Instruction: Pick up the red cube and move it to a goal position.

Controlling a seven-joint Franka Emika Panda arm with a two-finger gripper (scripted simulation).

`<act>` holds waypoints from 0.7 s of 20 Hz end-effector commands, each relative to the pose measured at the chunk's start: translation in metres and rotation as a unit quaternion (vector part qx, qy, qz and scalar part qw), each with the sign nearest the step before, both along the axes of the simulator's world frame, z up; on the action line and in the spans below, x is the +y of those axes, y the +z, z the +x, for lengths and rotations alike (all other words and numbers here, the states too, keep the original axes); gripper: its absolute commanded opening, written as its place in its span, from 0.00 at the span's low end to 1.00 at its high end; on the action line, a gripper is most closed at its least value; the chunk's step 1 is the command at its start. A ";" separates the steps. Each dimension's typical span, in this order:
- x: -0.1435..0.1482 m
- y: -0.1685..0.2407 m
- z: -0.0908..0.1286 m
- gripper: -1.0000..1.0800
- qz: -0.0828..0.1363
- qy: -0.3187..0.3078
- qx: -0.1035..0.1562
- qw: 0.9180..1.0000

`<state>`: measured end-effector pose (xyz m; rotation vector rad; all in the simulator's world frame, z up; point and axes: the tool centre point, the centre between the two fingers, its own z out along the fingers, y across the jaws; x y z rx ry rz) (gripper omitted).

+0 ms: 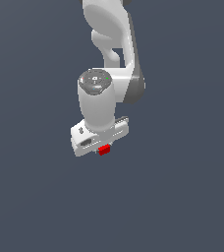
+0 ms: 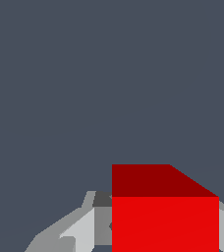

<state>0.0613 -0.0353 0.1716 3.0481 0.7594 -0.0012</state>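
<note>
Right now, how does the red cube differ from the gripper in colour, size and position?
The red cube is bright red; the gripper is white and grey. The cube is much narrower than the gripper. The cube sits between the fingers, below the gripper's body. The cube is plain and unmarked.

A plain, dark slate-grey desk (image 1: 30, 197) fills both views from twelve o'clock to six. It shows no marks. Its tone is even throughout.
</note>
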 end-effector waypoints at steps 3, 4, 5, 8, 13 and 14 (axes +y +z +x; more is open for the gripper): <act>-0.013 0.052 -0.008 0.00 0.000 0.000 0.000 1.000; -0.016 0.064 -0.010 0.00 0.000 0.000 0.000 1.000; -0.019 0.074 -0.011 0.00 0.000 0.000 0.000 1.000; -0.027 0.105 -0.015 0.00 0.000 0.000 0.000 1.000; -0.037 0.143 -0.019 0.00 0.000 0.000 0.000 1.000; -0.038 0.149 -0.020 0.00 0.000 0.000 0.000 1.000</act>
